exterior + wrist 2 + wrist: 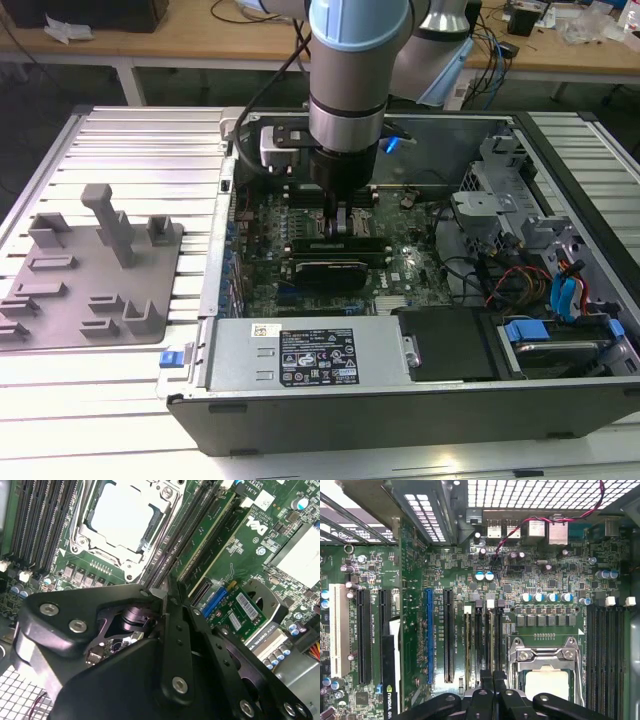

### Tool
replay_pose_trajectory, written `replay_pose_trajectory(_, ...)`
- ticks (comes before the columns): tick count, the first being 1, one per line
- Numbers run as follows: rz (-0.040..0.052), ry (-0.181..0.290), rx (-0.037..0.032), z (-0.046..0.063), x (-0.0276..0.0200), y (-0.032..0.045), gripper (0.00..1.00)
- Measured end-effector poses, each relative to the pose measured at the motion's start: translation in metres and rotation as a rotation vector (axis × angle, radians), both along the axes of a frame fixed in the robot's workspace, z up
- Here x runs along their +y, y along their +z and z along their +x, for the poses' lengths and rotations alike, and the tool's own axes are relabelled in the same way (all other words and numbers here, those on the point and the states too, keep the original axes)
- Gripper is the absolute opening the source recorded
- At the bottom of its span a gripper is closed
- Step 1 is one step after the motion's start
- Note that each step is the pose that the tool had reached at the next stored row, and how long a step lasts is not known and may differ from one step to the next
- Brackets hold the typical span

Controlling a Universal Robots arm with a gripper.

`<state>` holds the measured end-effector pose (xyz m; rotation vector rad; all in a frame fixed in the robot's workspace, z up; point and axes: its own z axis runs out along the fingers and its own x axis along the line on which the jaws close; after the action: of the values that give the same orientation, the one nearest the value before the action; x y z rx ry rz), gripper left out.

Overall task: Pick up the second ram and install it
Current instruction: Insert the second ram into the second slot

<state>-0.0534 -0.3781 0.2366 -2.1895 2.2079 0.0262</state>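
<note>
while the gripper (340,225) hangs low inside the open computer case (300,410) in the exterior view, the grey holder (90,290) lies well apart. in the second wrist view the jaws are drawn together, seemingly pinching the second ram (205,532), which runs along its slot. in the first wrist view it sits over the memory slots (482,640) beside the processor socket (545,660). seating it well likely needs the stick square to the slot and pressed evenly.

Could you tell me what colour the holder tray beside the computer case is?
Grey; the holder tray shows best in the exterior view.
</note>
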Motion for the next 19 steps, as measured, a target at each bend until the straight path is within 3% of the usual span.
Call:
replay_pose_trajectory(14, 0.0005, 0.000, -0.0009, -0.0001, 0.0000, -0.0053, 0.09)
replay_pose_trajectory(19, 0.0007, 0.000, -0.0010, -0.0001, 0.0001, 0.0026, 0.09)
